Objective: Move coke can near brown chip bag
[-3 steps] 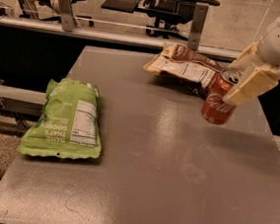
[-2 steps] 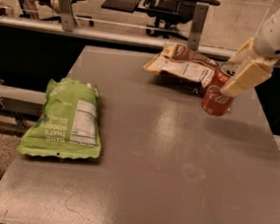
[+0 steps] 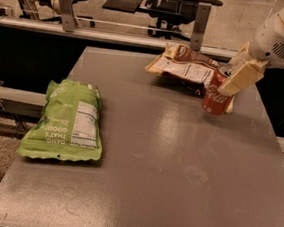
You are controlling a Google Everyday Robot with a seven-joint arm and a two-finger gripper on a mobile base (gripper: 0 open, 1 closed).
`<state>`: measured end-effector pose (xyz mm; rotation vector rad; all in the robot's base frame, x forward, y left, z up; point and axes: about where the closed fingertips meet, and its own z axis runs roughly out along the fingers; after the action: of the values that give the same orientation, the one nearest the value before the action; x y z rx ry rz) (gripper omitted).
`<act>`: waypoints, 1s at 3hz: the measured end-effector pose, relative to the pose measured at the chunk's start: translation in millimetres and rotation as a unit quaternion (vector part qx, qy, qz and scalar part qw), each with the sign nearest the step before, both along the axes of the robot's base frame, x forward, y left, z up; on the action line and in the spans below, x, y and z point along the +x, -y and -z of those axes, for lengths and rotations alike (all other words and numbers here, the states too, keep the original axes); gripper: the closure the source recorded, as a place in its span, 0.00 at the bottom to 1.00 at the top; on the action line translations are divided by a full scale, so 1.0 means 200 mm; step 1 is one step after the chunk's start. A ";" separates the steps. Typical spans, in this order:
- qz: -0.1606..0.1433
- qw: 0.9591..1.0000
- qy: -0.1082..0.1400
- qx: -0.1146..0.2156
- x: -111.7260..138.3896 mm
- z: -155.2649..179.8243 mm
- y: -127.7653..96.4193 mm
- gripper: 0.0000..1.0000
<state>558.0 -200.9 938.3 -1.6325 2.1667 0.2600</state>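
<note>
The red coke can [image 3: 215,97] is at the table's far right, slightly tilted, right at the near right edge of the brown chip bag [image 3: 184,67]. The bag lies flat with its white label panel up. My gripper [image 3: 227,84] comes down from the upper right and is opening around the can's top half. One cream finger [image 3: 241,77] shows across the can's right side; the other is hidden behind the can. The can's base is at or just above the table surface.
A lime-green chip bag [image 3: 68,121] lies flat on the left side of the grey table [image 3: 166,178]. The table's right edge is close to the can. A rail and office chairs stand beyond the far edge.
My gripper has carried the can a little up and left, closer to the brown chip bag. Both bags have stayed put.
</note>
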 end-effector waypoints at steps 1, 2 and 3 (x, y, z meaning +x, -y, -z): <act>0.003 1.000 -0.007 -0.003 0.02 0.05 -0.02 0.59; 0.003 1.000 -0.011 -0.008 0.02 0.09 -0.05 0.35; 0.002 1.000 -0.019 -0.008 0.00 0.13 -0.07 0.12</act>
<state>558.5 -187.7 912.2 -1.6450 2.2048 0.2766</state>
